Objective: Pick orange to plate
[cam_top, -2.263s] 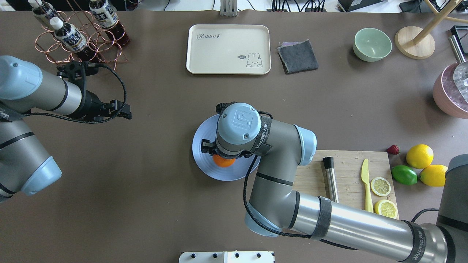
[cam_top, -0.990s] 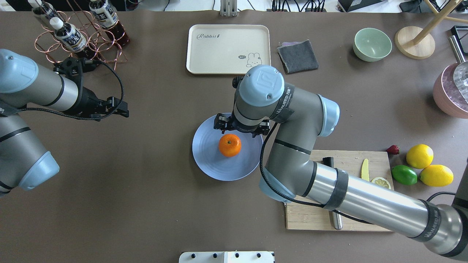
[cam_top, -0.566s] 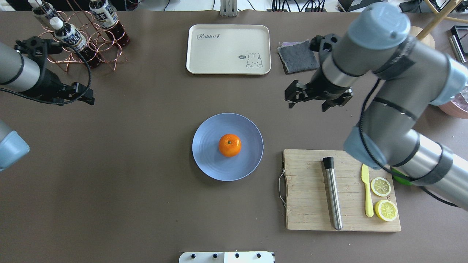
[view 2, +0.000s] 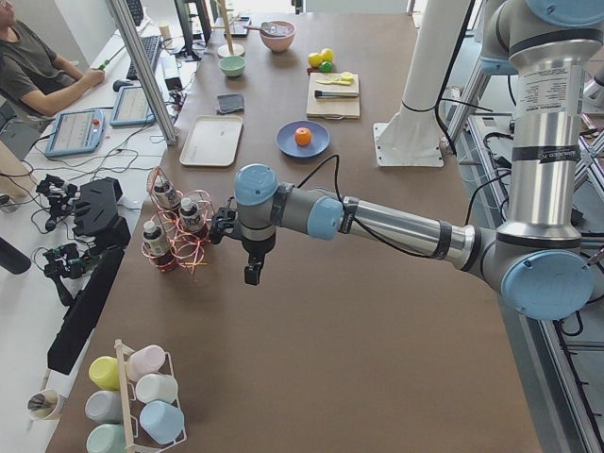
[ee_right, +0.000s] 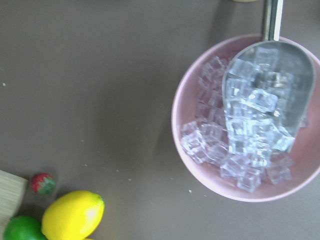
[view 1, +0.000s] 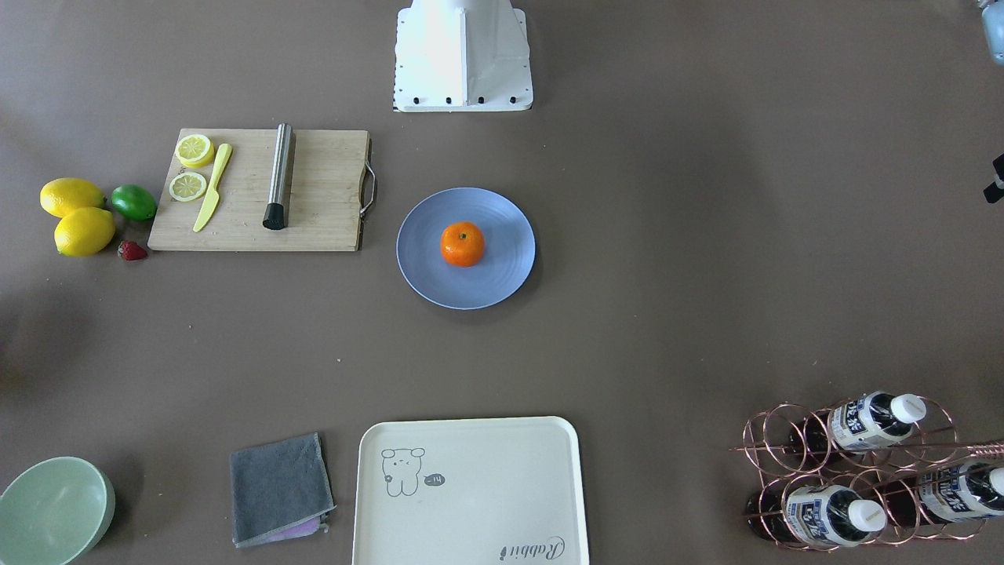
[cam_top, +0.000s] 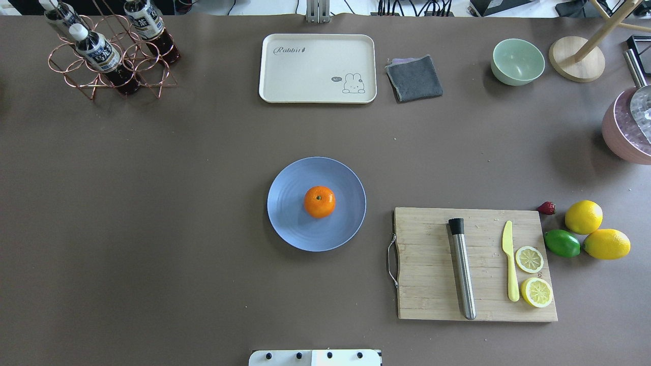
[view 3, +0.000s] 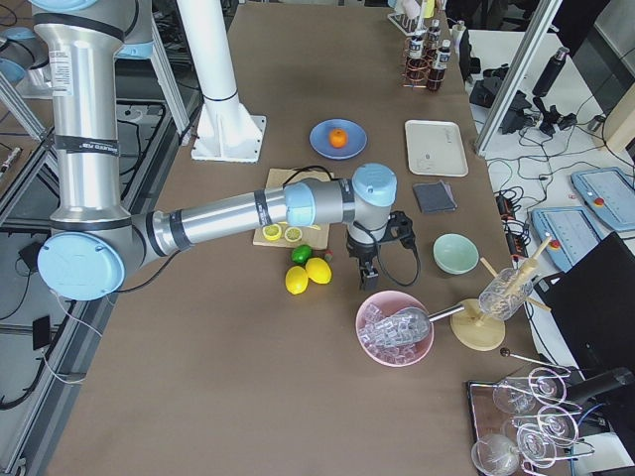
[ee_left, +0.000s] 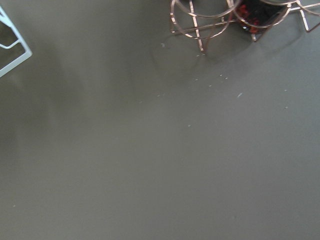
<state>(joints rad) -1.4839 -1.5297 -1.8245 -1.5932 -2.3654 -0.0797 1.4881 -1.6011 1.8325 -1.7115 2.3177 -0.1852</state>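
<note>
The orange (cam_top: 319, 202) sits alone at the middle of the blue-grey plate (cam_top: 290, 223), stem dot up; both also show in the front view, orange (view 1: 462, 243) on plate (view 1: 502, 282). No gripper is near them. My left gripper (view 2: 251, 276) hangs over bare table beside the bottle rack, far from the plate. My right gripper (view 3: 364, 280) points down between the lemons and the pink ice bowl. Both appear only in the side views, and both are open. Neither wrist view shows any fingers.
A cutting board (cam_top: 432, 284) with a steel tube, a yellow knife and lemon slices lies right of the plate. Lemons (cam_top: 583, 217) and a lime (cam_top: 562, 243) lie beyond it. A pink ice bowl (ee_right: 176, 125), a cream tray (cam_top: 305, 76), a green bowl (cam_top: 518, 61) and a bottle rack (cam_top: 107, 76) ring the table.
The right gripper let go of the orange on the plate, rose and swung off to the right; the left arm pulled back left. Both have left the overhead view.
</note>
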